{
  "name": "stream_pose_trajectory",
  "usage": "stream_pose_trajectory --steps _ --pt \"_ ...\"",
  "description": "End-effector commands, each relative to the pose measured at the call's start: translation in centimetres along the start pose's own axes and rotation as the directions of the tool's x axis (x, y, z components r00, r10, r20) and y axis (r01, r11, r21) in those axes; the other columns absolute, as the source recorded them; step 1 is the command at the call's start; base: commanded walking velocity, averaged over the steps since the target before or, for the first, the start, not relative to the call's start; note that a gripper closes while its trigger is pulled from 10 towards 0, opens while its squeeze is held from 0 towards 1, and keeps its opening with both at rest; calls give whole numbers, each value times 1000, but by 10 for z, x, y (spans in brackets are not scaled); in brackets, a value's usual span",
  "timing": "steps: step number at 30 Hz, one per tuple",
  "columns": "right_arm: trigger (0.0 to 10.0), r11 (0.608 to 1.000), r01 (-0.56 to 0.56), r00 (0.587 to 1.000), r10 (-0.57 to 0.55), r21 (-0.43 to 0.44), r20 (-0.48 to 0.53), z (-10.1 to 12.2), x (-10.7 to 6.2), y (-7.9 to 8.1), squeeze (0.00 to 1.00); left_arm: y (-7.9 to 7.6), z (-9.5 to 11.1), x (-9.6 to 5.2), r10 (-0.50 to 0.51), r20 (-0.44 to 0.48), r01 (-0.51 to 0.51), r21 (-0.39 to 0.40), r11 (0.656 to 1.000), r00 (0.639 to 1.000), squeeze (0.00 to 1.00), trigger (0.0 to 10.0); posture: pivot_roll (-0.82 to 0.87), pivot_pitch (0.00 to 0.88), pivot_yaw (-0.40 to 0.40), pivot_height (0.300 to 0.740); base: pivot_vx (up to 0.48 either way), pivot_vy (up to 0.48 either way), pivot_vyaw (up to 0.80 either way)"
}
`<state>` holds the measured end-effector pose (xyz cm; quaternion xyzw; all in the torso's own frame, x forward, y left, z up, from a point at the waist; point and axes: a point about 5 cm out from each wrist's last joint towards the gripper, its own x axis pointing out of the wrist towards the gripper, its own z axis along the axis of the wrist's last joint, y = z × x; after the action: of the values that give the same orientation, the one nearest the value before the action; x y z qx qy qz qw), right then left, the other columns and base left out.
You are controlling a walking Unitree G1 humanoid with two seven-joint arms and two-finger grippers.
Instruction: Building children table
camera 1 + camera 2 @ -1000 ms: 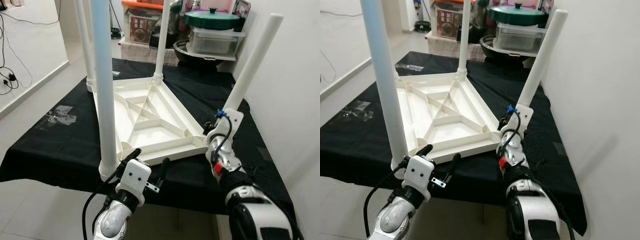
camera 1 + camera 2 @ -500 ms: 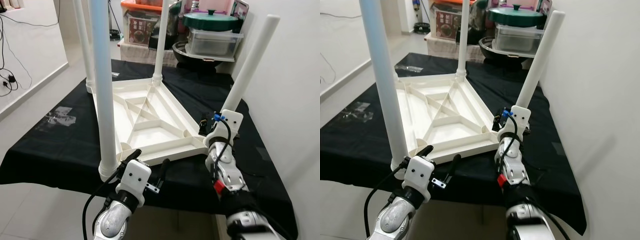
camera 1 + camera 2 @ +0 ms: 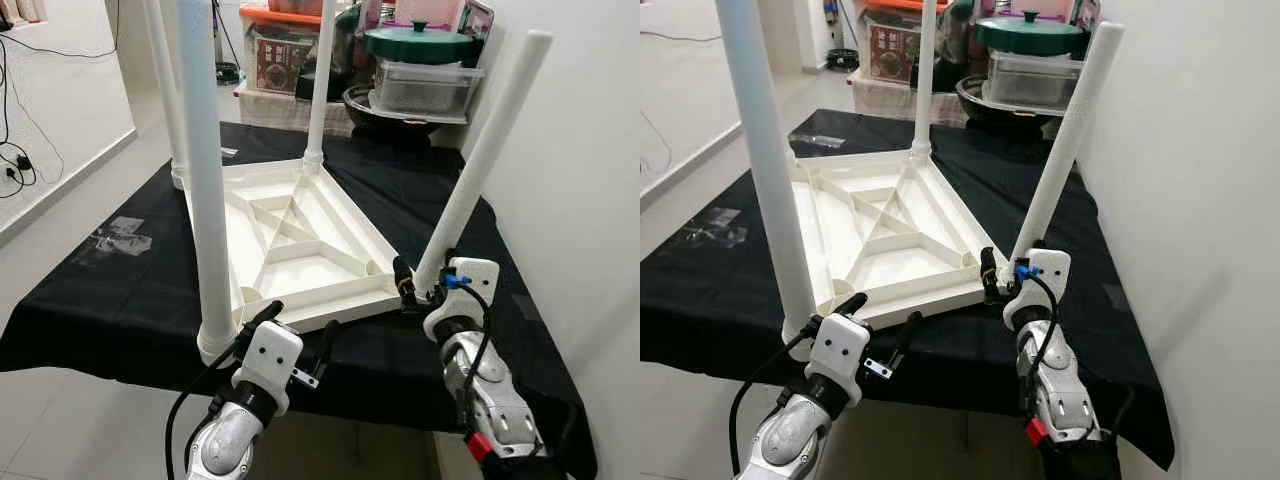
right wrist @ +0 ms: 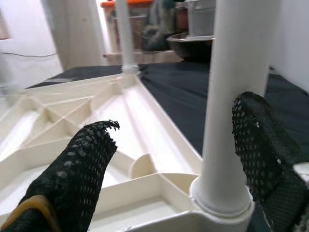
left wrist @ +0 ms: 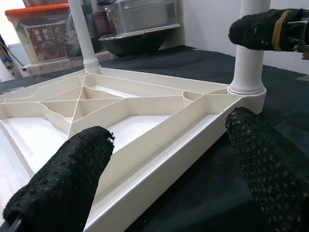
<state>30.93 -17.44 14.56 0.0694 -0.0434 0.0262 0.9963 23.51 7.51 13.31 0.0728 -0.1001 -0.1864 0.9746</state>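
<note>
Since the upside-down white table (image 3: 300, 240) looks like light, stiff, slick plastic, right gripper (image 3: 417, 291) has its fingers spread open around the tilted leg (image 3: 478, 165) base, left gripper (image 3: 300, 330) open too.

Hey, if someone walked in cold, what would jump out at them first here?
An upside-down white table lies on a black cloth, legs pointing up. The right gripper, open, sits at the foot of the tilted near-right leg. The left gripper waits open at the table's near edge, beside the near-left leg.
</note>
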Motion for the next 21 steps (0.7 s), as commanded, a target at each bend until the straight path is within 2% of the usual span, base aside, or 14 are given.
stream_pose_trajectory --steps 1,7,10,14,21 --pt "10000 1000 -22 1000 21 -5 -22 -3 -7 -5 0 -3 -5 -1 -37 -26 37 3 999 999 0 10000 53 0 -90 740 0 0 0" --pt "10000 999 -24 997 22 -23 -70 -14 -18 -8 0 -12 -6 -5 -142 -38 143 9 990 989 0 10000 52 0 -90 740 0 0 0" --pt "10000 1000 -14 994 11 -24 -111 -23 -23 -12 0 -16 -4 -12 -198 -39 200 46 979 979 0 10000 55 1 -89 740 0 0 0" --pt "10000 997 -58 991 52 -43 -124 -25 -25 -9 0 -13 -3 -18 -184 -40 186 62 981 982 0 10000 56 2 -84 740 0 0 0" --pt "10000 987 -161 974 156 -15 -164 -31 -26 -6 0 -10 2 -28 -177 -42 179 70 981 983 0 10000 60 4 -86 740 0 0 0"
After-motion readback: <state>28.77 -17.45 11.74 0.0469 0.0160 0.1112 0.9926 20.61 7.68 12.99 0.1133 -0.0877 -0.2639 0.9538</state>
